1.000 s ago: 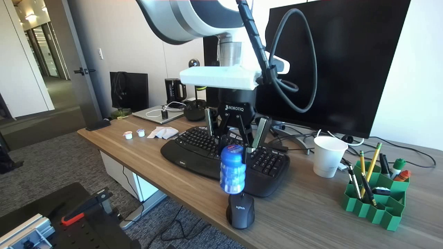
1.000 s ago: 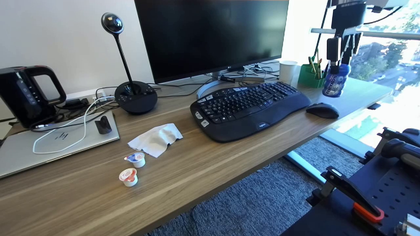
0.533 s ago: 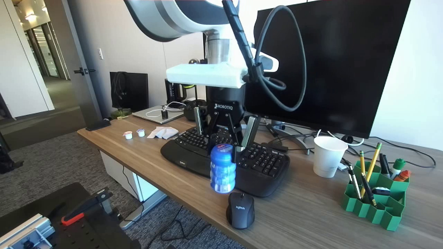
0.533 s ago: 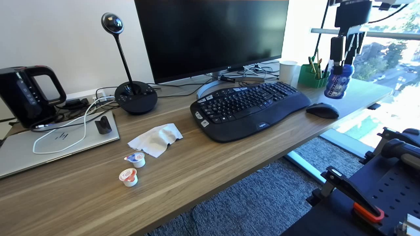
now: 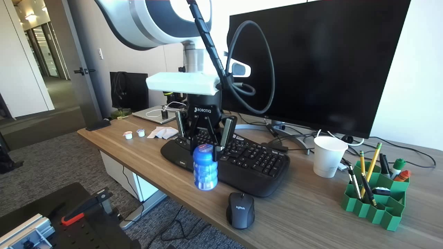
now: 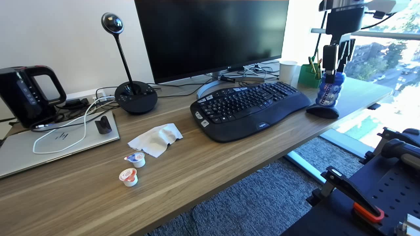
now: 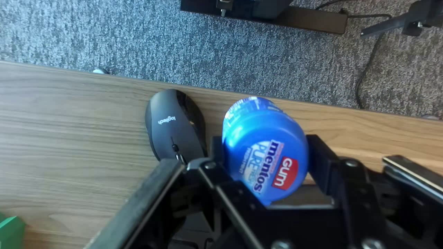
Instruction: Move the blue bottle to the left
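Blue bottle (image 5: 206,168) moved, pincer (image 7: 265,152) clamping; cap (image 7: 266,157) reads "mentos GUM".

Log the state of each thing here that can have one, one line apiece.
Blue bottle, capped, held above the desk
Claw, closed on the blue bottle
Large monitor, screen dark
Laptop, lid closed
White cup, upright, contents not visible
Green organizer, upright, holding pencils
Red-topped tub, lid on
Blue-topped tub, lid on
White cloth, crumpled
Black kettle, upright, power unclear
Stalk camera, upright
Keyboard, on the desk
Mouse, on the desk
Door, open
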